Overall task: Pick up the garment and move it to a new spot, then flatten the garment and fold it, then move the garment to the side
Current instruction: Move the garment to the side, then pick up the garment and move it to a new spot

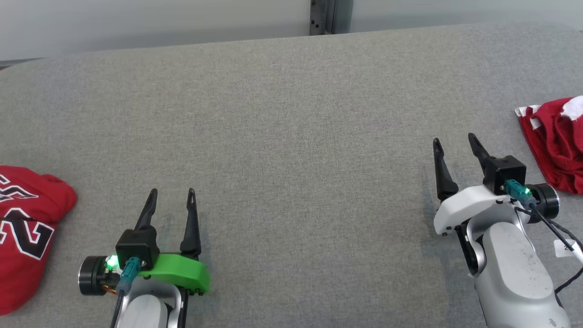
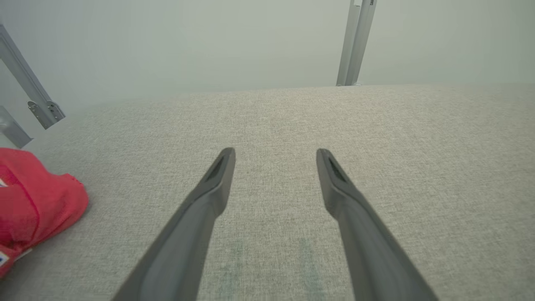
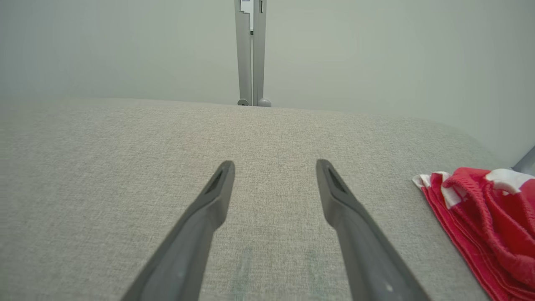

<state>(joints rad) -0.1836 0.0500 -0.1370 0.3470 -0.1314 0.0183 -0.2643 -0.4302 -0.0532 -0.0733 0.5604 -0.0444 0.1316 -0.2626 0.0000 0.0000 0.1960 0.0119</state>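
Showing the work with nothing in hand: the left pincer (image 1: 172, 192) and the right pincer (image 1: 454, 139) both stand with fingers spread apart, gripping nothing, over the bare middle of the grey padded table (image 1: 291, 114). A red jersey (image 1: 27, 228) with white-and-black numerals lies bunched well out to the left of the left pincer, apart from its fingers. A red-and-white garment (image 1: 558, 146) lies folded in layers just to the right of the right pincer, near its wrist but untouched by its fingers. Neither cloth is spread flat, and folded layers can be made out only on the red-and-white one. Which of the two is the task's piece cannot be settled from these views. Judged from the layout, the red jersey at the left, still bunched, probably awaits pickup, so lifting, moving, flattening, folding and setting aside all appear yet to be done. The folded garment at the right may be one already put aside, though that is uncertain.
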